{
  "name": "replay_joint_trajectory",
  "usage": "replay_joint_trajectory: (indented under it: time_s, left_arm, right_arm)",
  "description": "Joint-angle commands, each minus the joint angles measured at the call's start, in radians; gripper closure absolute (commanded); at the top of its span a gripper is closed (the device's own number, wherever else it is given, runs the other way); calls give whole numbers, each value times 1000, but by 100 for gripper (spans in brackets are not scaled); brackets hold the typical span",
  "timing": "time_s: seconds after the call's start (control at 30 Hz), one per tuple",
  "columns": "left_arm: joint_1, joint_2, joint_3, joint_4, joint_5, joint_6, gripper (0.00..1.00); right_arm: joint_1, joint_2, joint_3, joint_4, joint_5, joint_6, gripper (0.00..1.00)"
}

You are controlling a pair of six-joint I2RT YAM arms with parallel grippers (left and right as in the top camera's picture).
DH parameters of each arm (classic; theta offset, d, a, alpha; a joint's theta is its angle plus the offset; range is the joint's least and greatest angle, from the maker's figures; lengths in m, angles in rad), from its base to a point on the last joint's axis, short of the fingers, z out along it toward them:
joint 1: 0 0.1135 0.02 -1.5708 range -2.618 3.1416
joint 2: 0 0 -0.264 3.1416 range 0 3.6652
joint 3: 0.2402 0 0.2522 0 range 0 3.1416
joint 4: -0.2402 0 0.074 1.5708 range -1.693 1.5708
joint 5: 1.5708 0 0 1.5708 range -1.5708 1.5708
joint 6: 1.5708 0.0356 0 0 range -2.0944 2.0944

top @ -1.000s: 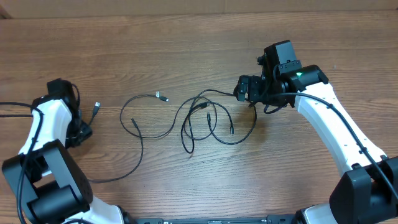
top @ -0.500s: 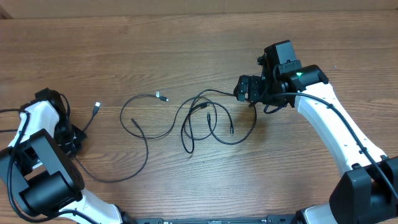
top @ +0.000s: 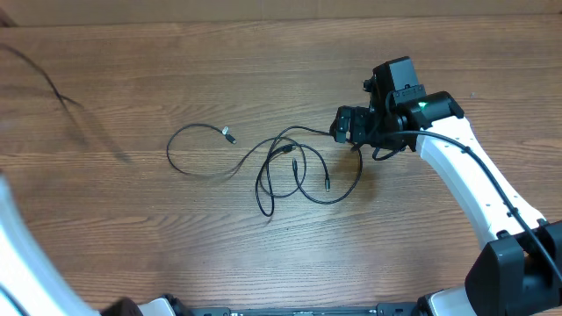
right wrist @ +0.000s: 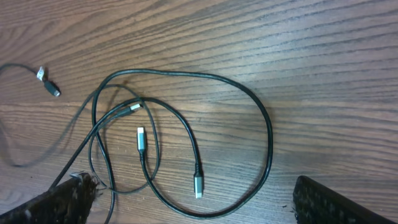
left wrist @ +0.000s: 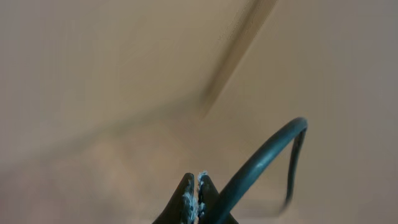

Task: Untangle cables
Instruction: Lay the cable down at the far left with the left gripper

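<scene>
Since a second ago our left arm (top: 19,254) has swung out to the frame's edge, and the cord that lay at the left of the table (top: 263,53) has come off the wood. This lifted cable (top: 50,82) shows overhead as one blurred line at top left. Our left gripper (left wrist: 198,199) has its jaws pressed together on it, and it arcs up and to the right from the fingertips. Our right gripper (right wrist: 193,185) stands with jaws spread wide. The other cables (right wrist: 186,134) lie looped on the table in the gap between its fingers. One strand runs by the left fingertip, and we cannot tell whether they touch. We count four plug ends (right wrist: 142,140) there, and one cord lifted
</scene>
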Motion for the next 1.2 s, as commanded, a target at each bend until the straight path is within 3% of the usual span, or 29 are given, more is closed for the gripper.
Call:
replay_joint_trajectory:
  time_s: [0.0,0.13,0.27,0.57,0.87,1.17]
  left_arm:
    - [-2,-47,104,95,98,90,96]
    - [-1,-87,129,222,126,97,96]
    - [-1,-91,128,227,120,113,96]
    - [-1,-71,127,105,92,137,96]
    - [-1,-86,126,-150,16,137,96]
    - [-1,23,120,-183,16,187,96]
  right_arm:
    - [-2,3,-5,4,5,0,0]
    - [-2,3,-5,4,5,0,0]
    - [-2,3,-5,4,5,0,0]
    - [-2,3,-5,4,5,0,0]
    - [-2,3,-5,4,5,0,0]
    - [-2,3,-5,4,5,0,0]
